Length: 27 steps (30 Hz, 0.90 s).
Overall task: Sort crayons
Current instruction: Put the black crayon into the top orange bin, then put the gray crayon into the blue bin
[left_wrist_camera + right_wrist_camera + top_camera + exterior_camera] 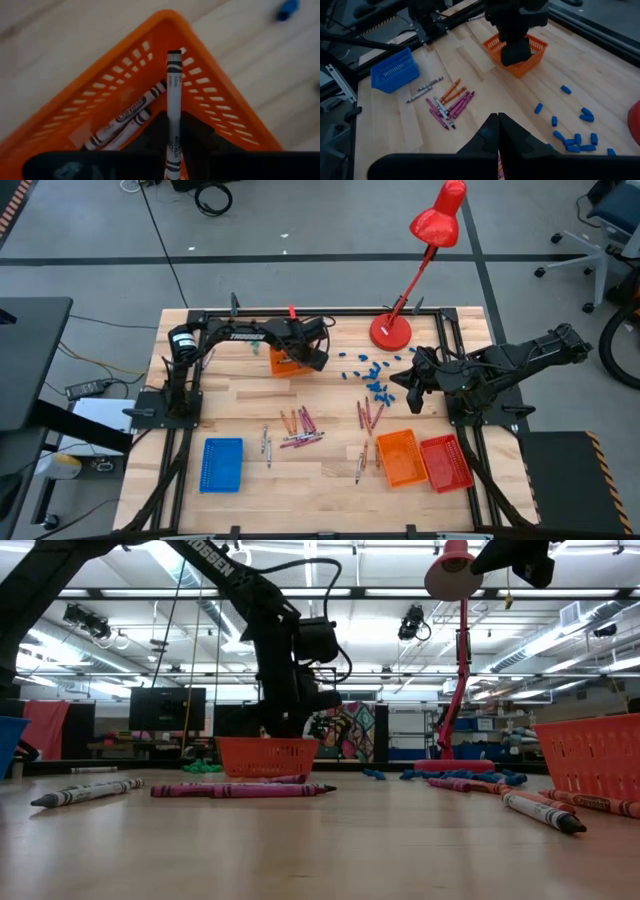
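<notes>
Grey-white crayon [173, 107] sits clamped in the left gripper [173, 150] over the orange basket [220, 110]; right gripper [498, 131] hangs clenched, empty

My table [240, 405] is pale wooden planking. On it lie loose crayons [300, 428] in a scatter near the middle, a blue tray [222, 463] toward my left, an orange tray [400, 457] touching a red tray [446, 462] toward my right, another orange tray [283, 363] farther back, small blue pieces [372, 375], and what looks like a red lamp's base [390, 332].
</notes>
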Each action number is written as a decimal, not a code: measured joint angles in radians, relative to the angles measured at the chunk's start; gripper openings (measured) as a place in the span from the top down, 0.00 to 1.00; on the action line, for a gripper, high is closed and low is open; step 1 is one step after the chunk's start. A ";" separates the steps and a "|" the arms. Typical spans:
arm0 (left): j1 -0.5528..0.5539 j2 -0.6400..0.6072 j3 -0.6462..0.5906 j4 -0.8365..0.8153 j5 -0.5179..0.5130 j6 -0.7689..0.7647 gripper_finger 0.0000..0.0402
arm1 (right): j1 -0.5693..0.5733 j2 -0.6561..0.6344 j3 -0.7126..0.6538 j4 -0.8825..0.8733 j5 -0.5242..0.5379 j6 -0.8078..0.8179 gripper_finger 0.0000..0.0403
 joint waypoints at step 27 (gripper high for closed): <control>-0.047 -0.002 0.035 -0.190 -0.088 0.866 0.68 | 0.000 0.000 0.000 -0.002 -0.007 -0.052 0.98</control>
